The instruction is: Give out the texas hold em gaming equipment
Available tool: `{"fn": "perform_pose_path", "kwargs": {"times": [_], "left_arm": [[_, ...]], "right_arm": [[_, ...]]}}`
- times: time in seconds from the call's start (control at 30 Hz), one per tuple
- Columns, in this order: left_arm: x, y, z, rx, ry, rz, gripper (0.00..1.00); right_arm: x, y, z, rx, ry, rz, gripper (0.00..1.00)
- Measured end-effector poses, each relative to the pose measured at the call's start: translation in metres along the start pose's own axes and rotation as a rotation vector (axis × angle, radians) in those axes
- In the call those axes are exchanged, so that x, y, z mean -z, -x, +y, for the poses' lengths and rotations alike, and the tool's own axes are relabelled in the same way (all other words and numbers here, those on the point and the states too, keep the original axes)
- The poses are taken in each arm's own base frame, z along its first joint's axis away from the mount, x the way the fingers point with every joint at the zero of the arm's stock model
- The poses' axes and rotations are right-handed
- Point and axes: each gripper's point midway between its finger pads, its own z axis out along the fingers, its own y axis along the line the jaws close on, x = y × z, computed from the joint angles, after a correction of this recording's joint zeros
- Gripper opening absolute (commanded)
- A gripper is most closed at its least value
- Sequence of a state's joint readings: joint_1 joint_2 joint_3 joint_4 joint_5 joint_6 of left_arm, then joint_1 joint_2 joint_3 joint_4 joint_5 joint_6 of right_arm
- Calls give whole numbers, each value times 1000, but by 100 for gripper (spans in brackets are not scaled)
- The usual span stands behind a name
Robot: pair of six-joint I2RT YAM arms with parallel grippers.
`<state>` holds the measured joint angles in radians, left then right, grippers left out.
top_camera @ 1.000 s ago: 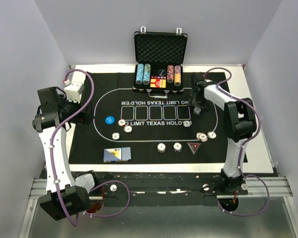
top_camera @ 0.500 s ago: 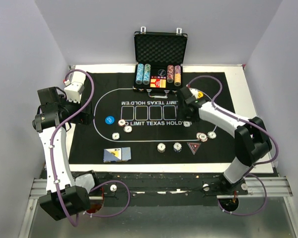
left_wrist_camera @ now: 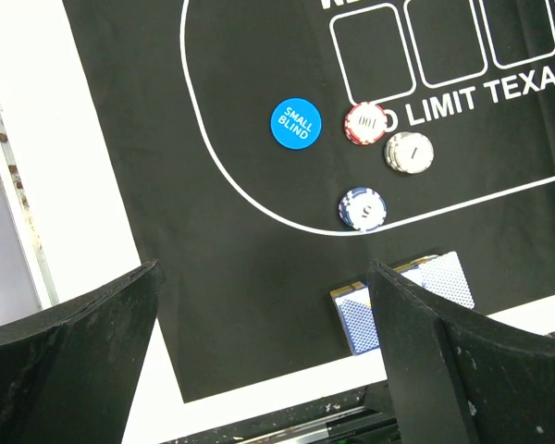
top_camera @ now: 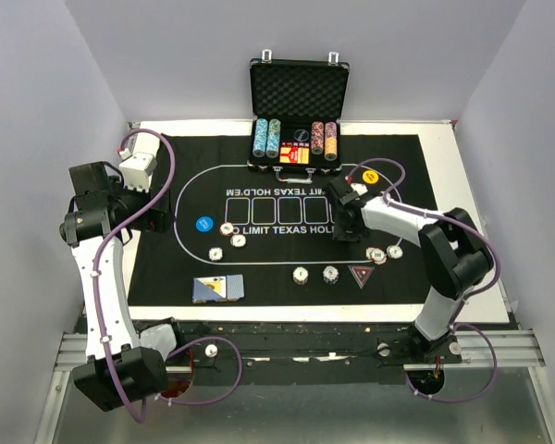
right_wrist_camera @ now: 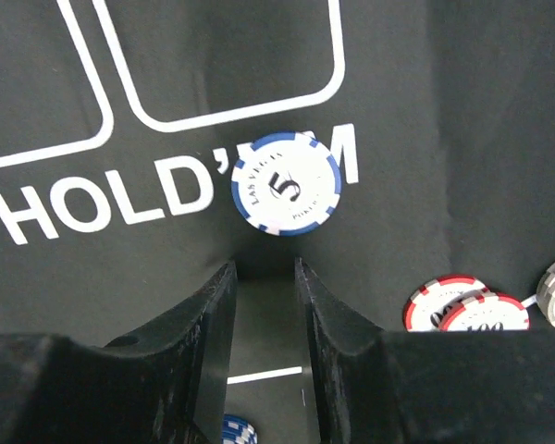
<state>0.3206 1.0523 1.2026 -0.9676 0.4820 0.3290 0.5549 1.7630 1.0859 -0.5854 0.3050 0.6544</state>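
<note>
My right gripper (top_camera: 348,225) (right_wrist_camera: 264,268) hangs low over the mat, jaws a narrow gap apart with nothing between them. A blue-edged "5" chip (right_wrist_camera: 285,194) lies flat just beyond its fingertips. Red-edged chips (right_wrist_camera: 464,302) lie to its right. A yellow button (top_camera: 370,176) lies behind the gripper. My left gripper (left_wrist_camera: 264,273) is wide open and empty above the mat's left part. Below it lie the blue "SMALL BLIND" button (left_wrist_camera: 295,123) (top_camera: 202,223), three chips (left_wrist_camera: 365,122) and the blue-backed cards (left_wrist_camera: 421,287) (top_camera: 216,289). A red triangular marker (top_camera: 361,275) lies near the front.
The open black case (top_camera: 299,88) with chip rows stands at the back centre. More chips lie near the mat's front (top_camera: 301,274) (top_camera: 330,273) and right (top_camera: 376,254). A white part of my left arm (top_camera: 139,166) sits at the back left. The white table border (left_wrist_camera: 83,185) rims the mat.
My right gripper has moved from beside the yellow button toward the left and front, down over the blue-edged chip. The yellow button now lies uncovered. The left arm has not moved.
</note>
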Motion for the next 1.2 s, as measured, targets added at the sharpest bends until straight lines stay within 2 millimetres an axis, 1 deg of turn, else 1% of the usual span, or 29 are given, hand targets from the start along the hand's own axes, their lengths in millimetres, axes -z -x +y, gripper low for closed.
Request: {"fn": "perform_pose_path", "kwargs": {"times": [0.07,0.2,0.37,0.47,0.67,0.77,0.93,1.2], "left_arm": [[0,0,0,0,0,0,99],[0,0,0,-1,3,2,99],[0,0,0,-1,3,2,99],[0,0,0,-2,3,2,99],[0,0,1,-4,4,2,99],[0,0,1,-4,5,1,99],[0,0,2,-4,8,3,99],[0,-1,3,-6,17,6,99]], "right_arm": [[-2,5,5,-2,3,-6,36],[-6,14,10,-2,-4,-22,35],[-11,25,10,-12,-23,-41,33],[-15,34,3,-37,-35,-52,32],[-24,52,-21,-95,-76,-75,31],[-27,61,-29,-116,-92,-82,29],[-34,74,-29,-117,-108,-92,26],[-41,93,-26,-115,-134,-126,24]]}}
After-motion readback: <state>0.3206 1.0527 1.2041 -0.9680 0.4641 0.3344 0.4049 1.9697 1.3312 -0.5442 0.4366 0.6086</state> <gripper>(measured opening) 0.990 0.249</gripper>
